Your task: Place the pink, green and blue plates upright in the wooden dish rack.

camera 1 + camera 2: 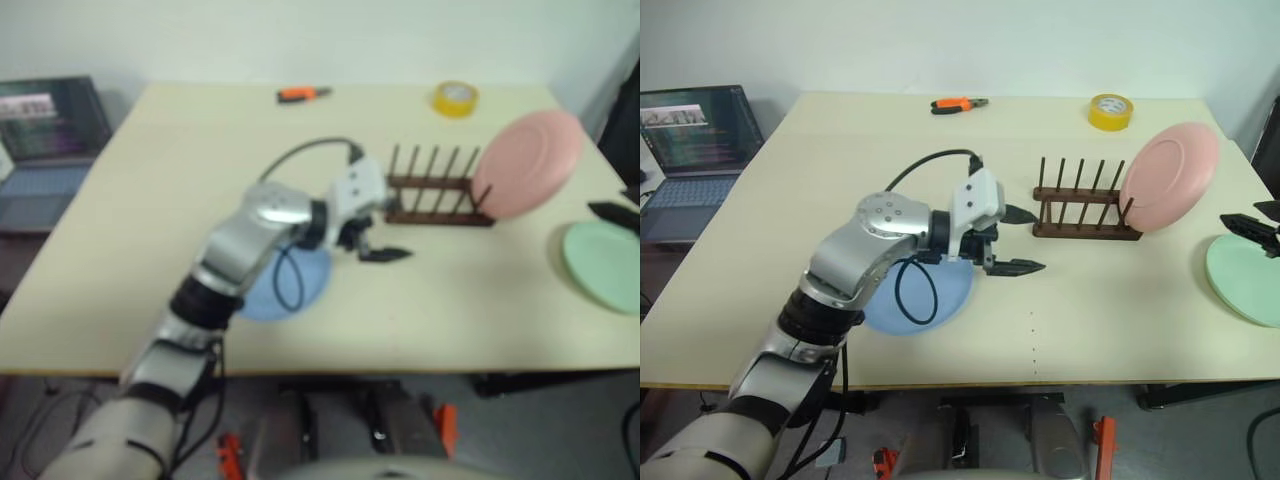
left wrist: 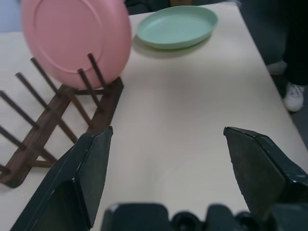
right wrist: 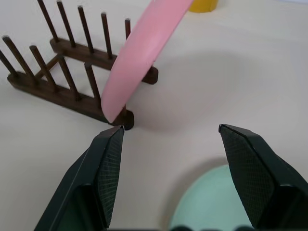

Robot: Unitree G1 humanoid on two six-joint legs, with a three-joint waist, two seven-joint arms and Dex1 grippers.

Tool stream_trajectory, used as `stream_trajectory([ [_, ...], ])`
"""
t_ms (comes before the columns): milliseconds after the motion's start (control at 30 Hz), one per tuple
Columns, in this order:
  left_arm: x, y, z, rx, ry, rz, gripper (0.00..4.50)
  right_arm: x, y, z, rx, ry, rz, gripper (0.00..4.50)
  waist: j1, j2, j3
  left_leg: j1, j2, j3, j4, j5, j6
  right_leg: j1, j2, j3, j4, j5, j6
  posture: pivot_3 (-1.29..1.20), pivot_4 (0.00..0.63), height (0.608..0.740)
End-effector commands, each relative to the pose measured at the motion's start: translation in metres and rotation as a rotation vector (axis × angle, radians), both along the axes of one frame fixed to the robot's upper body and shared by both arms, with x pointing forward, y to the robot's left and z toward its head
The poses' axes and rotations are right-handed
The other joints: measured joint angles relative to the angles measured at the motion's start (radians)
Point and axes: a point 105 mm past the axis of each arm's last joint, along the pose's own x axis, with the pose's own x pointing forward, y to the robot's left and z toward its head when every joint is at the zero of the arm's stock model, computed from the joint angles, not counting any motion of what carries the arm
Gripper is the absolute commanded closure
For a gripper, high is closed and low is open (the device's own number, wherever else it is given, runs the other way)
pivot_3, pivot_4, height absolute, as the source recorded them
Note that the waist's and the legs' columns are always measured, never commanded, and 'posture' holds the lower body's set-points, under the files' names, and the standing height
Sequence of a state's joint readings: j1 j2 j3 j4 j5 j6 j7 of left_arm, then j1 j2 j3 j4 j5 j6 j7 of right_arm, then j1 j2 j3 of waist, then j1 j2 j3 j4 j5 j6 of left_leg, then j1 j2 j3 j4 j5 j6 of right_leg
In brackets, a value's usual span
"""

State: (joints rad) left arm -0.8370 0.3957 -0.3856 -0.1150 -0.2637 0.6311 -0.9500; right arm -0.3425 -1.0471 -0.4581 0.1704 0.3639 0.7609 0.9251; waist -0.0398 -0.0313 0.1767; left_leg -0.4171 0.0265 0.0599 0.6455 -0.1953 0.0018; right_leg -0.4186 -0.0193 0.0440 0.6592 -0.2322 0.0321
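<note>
The pink plate (image 1: 1170,175) stands upright, tilted, at the right end of the wooden dish rack (image 1: 1080,228). Flat on the table right of the rack lies the green plate (image 1: 1245,280). The blue plate (image 1: 955,290) also lies flat, partly hidden under my left forearm. My left gripper (image 1: 1030,240) hovers open and empty just left of the rack, pointing toward it. My right gripper (image 3: 171,127) is open and empty above the green plate (image 3: 211,202), facing the pink plate's edge (image 3: 139,57).
A yellow tape roll (image 1: 1110,111) and orange-handled pliers (image 1: 958,103) lie near the table's far edge. A laptop (image 1: 695,140) sits off the table's left side. A black cable (image 1: 915,290) loops over the blue plate.
</note>
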Motion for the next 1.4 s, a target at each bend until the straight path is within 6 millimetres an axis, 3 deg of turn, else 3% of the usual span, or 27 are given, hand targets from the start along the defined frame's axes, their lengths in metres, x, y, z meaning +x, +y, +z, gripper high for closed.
stream_trajectory([
  [33,-0.003,0.0,0.016,-0.026,-0.054,0.002,0.42,0.001,-0.003,0.016,-0.041,-0.053,-0.003,1.09,0.003,0.0,0.0,0.0,0.0,0.0,0.0,0.0,0.0,0.0,0.0,0.0,-0.001,0.0,0.001,0.0,0.15,0.74],
  [167,-0.004,0.0,0.017,-0.027,-0.053,0.007,0.42,-0.009,-0.027,0.013,-0.085,0.003,-0.056,1.09,0.008,0.0,0.0,-0.001,0.0,0.0,-0.002,0.0,0.0,-0.001,0.0,-0.001,-0.001,0.002,0.004,0.0,0.15,0.74],
  [267,-0.007,-0.001,0.016,-0.019,-0.046,-0.009,0.42,-0.023,-0.035,-0.006,-0.075,0.114,-0.046,1.09,0.009,0.0,0.0,-0.001,0.001,0.0,-0.002,0.0,0.0,-0.001,0.0,-0.001,-0.001,0.001,0.002,0.0,0.15,0.74],
  [600,-0.011,-0.013,-0.004,0.065,0.016,-0.004,0.42,-0.031,-0.035,-0.054,-0.058,0.281,-0.091,1.09,0.001,0.0,0.0,0.001,0.0,-0.001,0.0,0.0,0.0,0.0,0.0,0.0,0.0,0.0,0.001,0.0,0.15,0.74],
  [900,-0.016,-0.031,-0.004,0.05,0.065,0.014,0.42,-0.03,-0.035,-0.077,-0.053,0.337,-0.108,1.09,0.005,0.0,0.0,0.0,0.0,0.0,0.0,0.0,0.0,0.0,0.0,0.0,-0.001,0.0,0.0,0.0,0.15,0.74],
  [1233,-0.016,-0.029,-0.007,0.059,0.075,0.03,0.42,-0.028,-0.029,-0.103,-0.035,0.372,-0.119,1.09,0.005,0.0,0.0,0.0,0.0,-0.001,0.0,0.0,0.0,0.0,0.0,0.0,-0.001,0.0,0.0,0.0,0.15,0.74],
  [1333,-0.014,-0.026,-0.007,0.063,0.07,0.044,0.42,-0.028,-0.029,-0.108,-0.046,0.384,-0.117,1.6,0.005,0.0,0.0,0.0,0.0,-0.001,0.0,0.0,0.0,0.0,0.0,0.0,-0.001,0.0,0.0,0.0,0.15,0.74],
  [1400,-0.014,-0.026,-0.007,0.063,0.067,0.049,0.42,-0.027,-0.03,-0.109,-0.055,0.389,-0.122,2.26,0.005,0.0,0.0,0.0,0.0,-0.001,0.0,0.0,0.0,0.0,0.0,0.0,-0.001,0.0,0.0,0.0,0.15,0.74],
])
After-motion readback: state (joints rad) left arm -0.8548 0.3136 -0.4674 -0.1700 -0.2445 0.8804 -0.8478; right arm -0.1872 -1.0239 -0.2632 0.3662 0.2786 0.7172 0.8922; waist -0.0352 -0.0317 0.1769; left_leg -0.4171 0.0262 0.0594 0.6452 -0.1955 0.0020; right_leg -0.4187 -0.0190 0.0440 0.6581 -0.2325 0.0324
